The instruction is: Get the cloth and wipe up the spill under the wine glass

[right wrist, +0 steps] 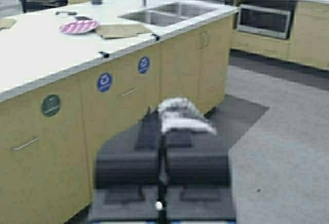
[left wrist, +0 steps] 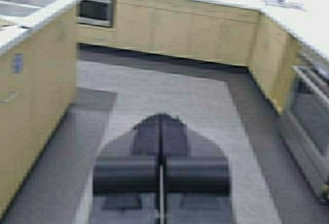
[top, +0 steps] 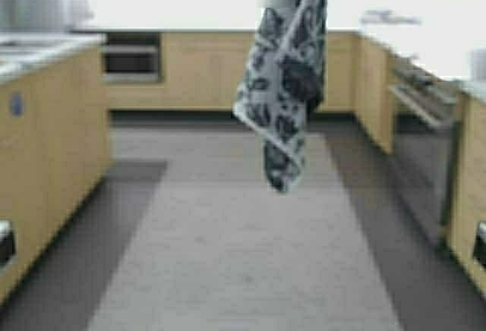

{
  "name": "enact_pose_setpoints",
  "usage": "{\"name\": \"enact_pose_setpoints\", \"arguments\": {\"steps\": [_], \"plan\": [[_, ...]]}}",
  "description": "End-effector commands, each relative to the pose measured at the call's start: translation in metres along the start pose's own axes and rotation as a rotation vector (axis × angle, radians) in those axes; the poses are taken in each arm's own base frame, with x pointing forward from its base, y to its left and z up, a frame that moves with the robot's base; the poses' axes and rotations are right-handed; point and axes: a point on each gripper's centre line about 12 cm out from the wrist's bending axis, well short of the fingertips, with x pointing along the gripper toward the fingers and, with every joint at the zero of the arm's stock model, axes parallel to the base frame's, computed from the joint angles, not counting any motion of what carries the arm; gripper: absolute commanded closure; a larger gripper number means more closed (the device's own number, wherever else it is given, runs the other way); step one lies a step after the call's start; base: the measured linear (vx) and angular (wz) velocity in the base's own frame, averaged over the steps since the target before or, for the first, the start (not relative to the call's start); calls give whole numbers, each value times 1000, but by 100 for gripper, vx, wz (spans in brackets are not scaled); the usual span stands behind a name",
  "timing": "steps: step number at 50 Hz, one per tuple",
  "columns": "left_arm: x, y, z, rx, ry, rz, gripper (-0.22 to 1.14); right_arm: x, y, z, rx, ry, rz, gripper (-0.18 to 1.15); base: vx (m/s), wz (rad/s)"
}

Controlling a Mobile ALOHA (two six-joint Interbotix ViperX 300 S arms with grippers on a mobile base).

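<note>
The cloth (top: 282, 88), black-and-grey floral print on white with a pale hem, hangs limp in mid-air in the upper middle of the high view, well above the floor. In the right wrist view my right gripper (right wrist: 163, 126) is shut on a bunched fold of the cloth (right wrist: 182, 116), next to the island cabinets. My left gripper (left wrist: 161, 118) is shut and empty, held over the grey rug. The wine glass and the spill are out of view.
A kitchen island (top: 45, 54) with a sink (right wrist: 164, 13), a pink plate (right wrist: 78, 26) and brown paper sheets (right wrist: 121, 30) runs along the left. An oven (top: 425, 141) and counters stand on the right. A grey rug (top: 243, 255) covers the aisle ahead.
</note>
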Motion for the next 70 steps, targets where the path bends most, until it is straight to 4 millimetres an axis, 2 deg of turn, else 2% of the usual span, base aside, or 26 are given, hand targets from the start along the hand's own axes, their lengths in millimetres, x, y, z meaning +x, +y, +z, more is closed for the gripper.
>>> {"name": "enact_pose_setpoints", "arguments": {"steps": [1,11,46,70], "plan": [[4,-2,11,4,-26,-5,89,-1,-10,9,-1,-36,-30,91,-5,41],[3,-2,9,6,-23,-4,89,0,-16,10,3,-42,-51,91,-5,42],[9,-1,6,-5,-18,-2,89,-1,-16,14,0,-88,-49,91,-2,40],[13,0,4,6,-24,-3,89,-3,-16,23,-4,-175,-47,91,5,23]]}}
